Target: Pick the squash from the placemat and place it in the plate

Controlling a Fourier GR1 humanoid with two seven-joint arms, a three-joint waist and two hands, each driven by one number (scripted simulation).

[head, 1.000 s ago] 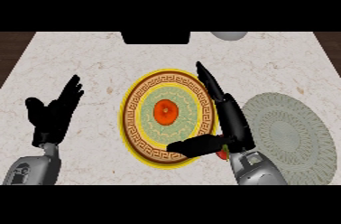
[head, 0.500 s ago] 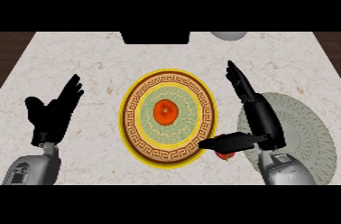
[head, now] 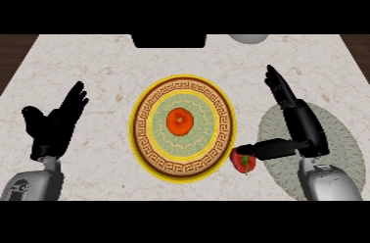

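Red pepper on counter (head: pixel 101 70) between plate (head: pixel 215 139) rim and placemat (head: pixel 347 139), touching right thumb tip.
One plate with orange squash at centre, one placemat, one dark box (head: pixel 168 40), one pale bowl (head: pixel 248 38) far. Right hand (head: pixel 300 127) fingers straight together, thumb out; left hand (head: pixel 54 124) spread, resting left.

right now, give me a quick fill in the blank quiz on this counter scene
1. The plate has an ornate rim and a centre coloured ____.
2. The red pepper lies at the plate's lower ____ edge.
3. The right hand is over the grey ____.
4. The left hand rests with fingers ____.

Missing words: green; right; placemat; up
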